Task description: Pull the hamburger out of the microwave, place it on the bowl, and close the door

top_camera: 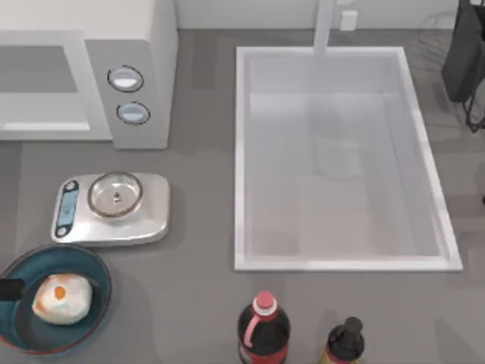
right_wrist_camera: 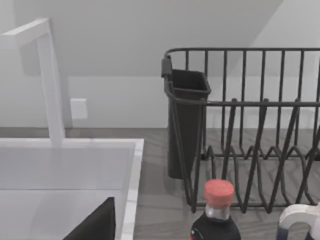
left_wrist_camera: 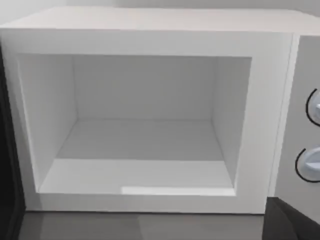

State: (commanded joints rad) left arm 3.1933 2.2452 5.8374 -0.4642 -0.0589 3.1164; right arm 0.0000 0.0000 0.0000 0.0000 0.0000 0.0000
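The hamburger [top_camera: 62, 299], a cream-white lump with an orange patch, lies in the blue bowl [top_camera: 95, 265] at the table's front left. A dark piece of my left arm [top_camera: 9, 290] pokes in at the left edge, over the bowl's rim. The white microwave [top_camera: 144, 45] stands at the back left. Its cavity [left_wrist_camera: 142, 135] is uncovered and bare inside. A dark upright strip [left_wrist_camera: 6, 150] beside the cavity may be the door's edge; I cannot tell. A dark part of my left gripper [left_wrist_camera: 295, 222] shows in front of the microwave. My right gripper [right_wrist_camera: 95, 225] is parked near the sink's front.
A silver scale [top_camera: 151, 216] carrying a small steel dish [top_camera: 115, 194] sits between microwave and bowl. A white sink [top_camera: 242, 152] with a faucet [top_camera: 324, 26] takes the middle. Two bottles [top_camera: 263, 330] [top_camera: 345, 341] stand at the front edge. A black dish rack [top_camera: 466, 61] is back right.
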